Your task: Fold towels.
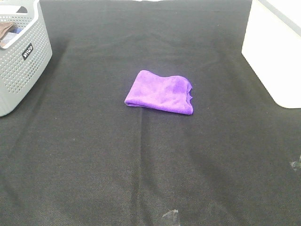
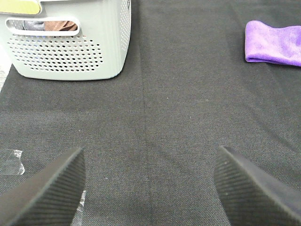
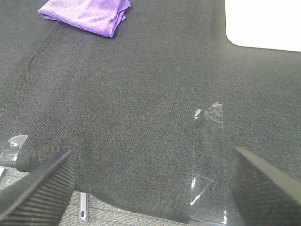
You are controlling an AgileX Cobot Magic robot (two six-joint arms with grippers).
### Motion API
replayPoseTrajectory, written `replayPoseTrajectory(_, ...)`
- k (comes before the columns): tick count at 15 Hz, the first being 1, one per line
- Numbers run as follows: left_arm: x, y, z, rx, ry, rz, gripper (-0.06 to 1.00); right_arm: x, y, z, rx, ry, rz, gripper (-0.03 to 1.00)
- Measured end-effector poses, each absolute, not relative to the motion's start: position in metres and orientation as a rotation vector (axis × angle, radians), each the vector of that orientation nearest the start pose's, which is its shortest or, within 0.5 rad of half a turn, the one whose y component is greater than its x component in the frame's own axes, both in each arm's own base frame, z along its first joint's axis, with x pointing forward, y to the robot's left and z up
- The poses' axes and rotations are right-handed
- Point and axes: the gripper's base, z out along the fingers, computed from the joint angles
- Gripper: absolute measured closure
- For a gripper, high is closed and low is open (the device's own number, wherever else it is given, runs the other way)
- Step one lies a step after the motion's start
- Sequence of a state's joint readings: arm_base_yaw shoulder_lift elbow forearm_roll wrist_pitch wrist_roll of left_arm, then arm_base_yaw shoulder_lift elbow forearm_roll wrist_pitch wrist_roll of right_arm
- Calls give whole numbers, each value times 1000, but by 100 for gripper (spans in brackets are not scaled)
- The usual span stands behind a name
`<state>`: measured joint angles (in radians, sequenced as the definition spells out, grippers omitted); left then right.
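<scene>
The purple towel (image 1: 160, 92) lies folded into a small rectangle near the middle of the black cloth-covered table. It also shows in the left wrist view (image 2: 273, 43) and in the right wrist view (image 3: 87, 14). Neither arm shows in the exterior high view. My left gripper (image 2: 148, 188) is part open and empty, high over bare black cloth, well short of the towel. My right gripper (image 3: 150, 188) is open and empty near the table's front edge, also far from the towel. The white tag is not visible.
A grey perforated basket (image 1: 23, 66) stands at the back left, holding a brownish cloth (image 2: 59, 23). A white box (image 1: 277, 52) stands at the back right. Strips of clear tape (image 3: 207, 155) stick to the cloth near the front edge.
</scene>
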<state>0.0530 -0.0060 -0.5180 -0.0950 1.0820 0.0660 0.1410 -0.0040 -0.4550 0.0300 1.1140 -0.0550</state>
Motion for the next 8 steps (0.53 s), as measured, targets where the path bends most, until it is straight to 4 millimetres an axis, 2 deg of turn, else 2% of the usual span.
replayPoseTrajectory(2, -9, -8, 281, 20, 2038, -39, 24, -3, 2, 261, -196, 2130, 79, 13)
replayPoseTrajectory(3, -9, -8, 281, 17, 2038, -41, 24, -3, 2, 261, -100, 2136, 26, 13)
replayPoseTrajectory(8, -9, -8, 281, 17, 2038, -41, 24, -3, 2, 261, -81, 2137, 15, 13)
